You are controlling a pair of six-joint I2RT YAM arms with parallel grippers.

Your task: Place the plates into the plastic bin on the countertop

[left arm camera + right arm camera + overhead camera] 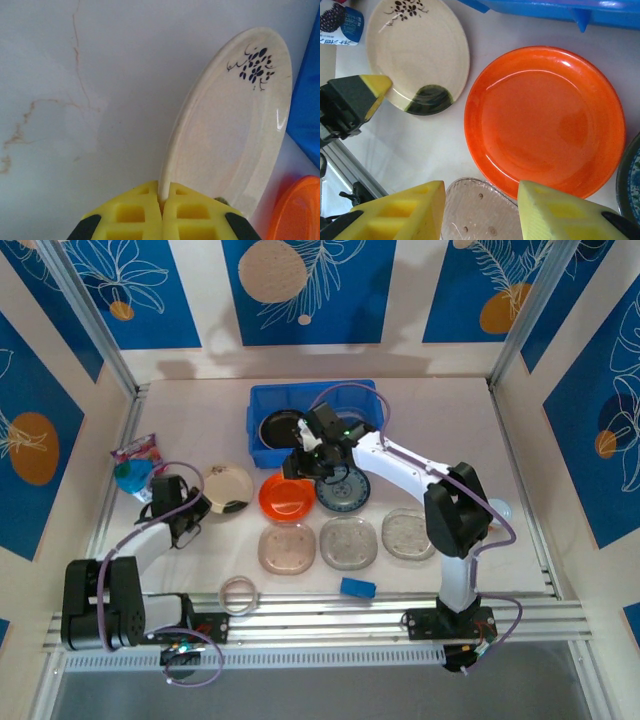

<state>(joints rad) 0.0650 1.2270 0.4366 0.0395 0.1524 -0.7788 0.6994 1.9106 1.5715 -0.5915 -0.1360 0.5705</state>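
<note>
The left tool (161, 199) is pressed together on the near rim of the beige plate (235, 125), which has a dark floral sprig at its far edge; its yellow fingers (132, 214) pinch the rim between them. That plate sits on the pale surface (75, 150), left of the orange plate (545, 120) and short of the blue plastic bin (262, 403).

The right tool (480, 192) hangs spread and holds nothing, above the far edge of the orange plate. The bin stands at the back of the surface with a black plate (278, 427) in it. A blue-white patterned plate (345, 490) lies just right of the orange one. Three translucent plates (348, 542) form a row nearer the arms. In front of them lie a small ring (239, 593) and a blue block (357, 587).
</note>
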